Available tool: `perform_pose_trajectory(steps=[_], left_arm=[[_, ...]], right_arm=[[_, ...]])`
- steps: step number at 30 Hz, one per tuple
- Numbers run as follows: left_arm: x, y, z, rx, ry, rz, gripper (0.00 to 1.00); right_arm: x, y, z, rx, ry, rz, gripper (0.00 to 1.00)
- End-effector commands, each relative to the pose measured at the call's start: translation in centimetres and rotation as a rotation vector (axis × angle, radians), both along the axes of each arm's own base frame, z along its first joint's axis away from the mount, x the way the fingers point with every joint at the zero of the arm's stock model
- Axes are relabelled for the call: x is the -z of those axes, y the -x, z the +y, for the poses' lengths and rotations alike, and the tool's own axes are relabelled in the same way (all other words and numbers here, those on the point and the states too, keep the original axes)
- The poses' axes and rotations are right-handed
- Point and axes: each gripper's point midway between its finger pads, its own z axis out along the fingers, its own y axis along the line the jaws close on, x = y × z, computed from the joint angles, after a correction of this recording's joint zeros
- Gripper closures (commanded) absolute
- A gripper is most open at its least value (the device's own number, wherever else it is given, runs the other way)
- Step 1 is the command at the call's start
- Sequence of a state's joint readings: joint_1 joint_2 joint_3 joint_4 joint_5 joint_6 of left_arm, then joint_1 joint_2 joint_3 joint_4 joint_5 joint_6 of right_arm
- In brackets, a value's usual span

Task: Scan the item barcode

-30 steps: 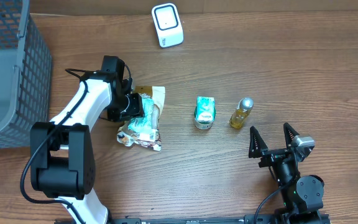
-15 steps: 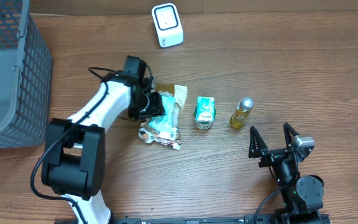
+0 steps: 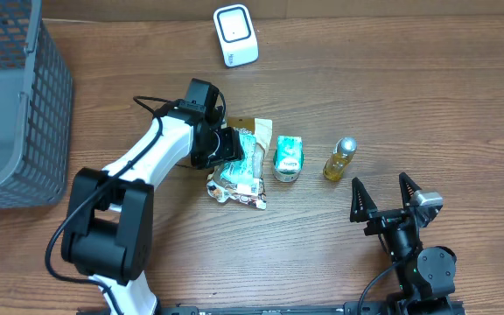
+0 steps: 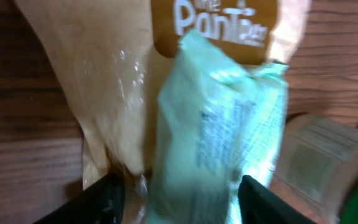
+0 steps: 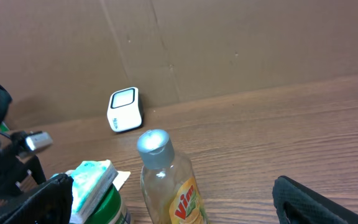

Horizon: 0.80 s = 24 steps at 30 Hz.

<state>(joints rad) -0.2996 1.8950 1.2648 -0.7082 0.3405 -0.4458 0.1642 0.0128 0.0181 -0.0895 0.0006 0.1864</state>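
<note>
A white barcode scanner (image 3: pixel 235 35) stands at the table's far edge, also seen in the right wrist view (image 5: pixel 125 109). A tan snack bag with a pale green packet (image 3: pixel 241 171) lies flat on the wood, just left of a green can (image 3: pixel 288 158). My left gripper (image 3: pixel 227 147) is low over the bag's left end. In the left wrist view its jaws (image 4: pixel 180 193) stand apart on either side of the green packet (image 4: pixel 219 124), with the tan bag (image 4: pixel 110 81) beneath. My right gripper (image 3: pixel 379 184) rests wide open near the front edge, holding nothing.
A small yellow dish-soap bottle (image 3: pixel 339 159) stands right of the can, straight ahead of the right gripper (image 5: pixel 166 180). A grey wire basket (image 3: pixel 16 105) fills the left side. A cardboard wall runs behind the scanner.
My left arm has slid the snack bag to the right, from near the basket side up to the green can. Its jaws now look wider. The right arm has not moved.
</note>
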Motion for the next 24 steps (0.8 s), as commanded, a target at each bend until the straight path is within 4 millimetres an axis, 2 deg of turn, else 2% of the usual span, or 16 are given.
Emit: perform_pose_trajectory(steps=[1,7,10,14,21,24], left_arm=[[-4.5,-1.0,0.1,-0.006,0.035,-0.116,0.34],[-9.8,-1.5,1.1,-0.024,0.069,-0.256,0.33],[-12.1,-1.7,2.7,-0.037,0.055,-0.328,0.32],[-13.0,-2.0,7.6,-0.150,-0.071,-0.359,0.25],[-11.6,-0.5,18.3,-0.362,-0.358,-0.271,0.21],[-11.5,0.0,21.3,-0.431,-0.425,-0.250,0.13]], right_arm=[[0.1,0.0,-0.1,0.006,-0.001,-0.005,0.00],[0.1,0.0,-0.1,0.006,-0.001,-0.005,0.00],[0.1,0.0,-0.1,0.006,-0.001,-0.005,0.00],[0.1,0.0,-0.1,0.006,-0.001,-0.005,0.00],[0.1,0.0,-0.1,0.006,-0.001,-0.005,0.00],[0.1,0.0,-0.1,0.006,-0.001,-0.005,0.00]])
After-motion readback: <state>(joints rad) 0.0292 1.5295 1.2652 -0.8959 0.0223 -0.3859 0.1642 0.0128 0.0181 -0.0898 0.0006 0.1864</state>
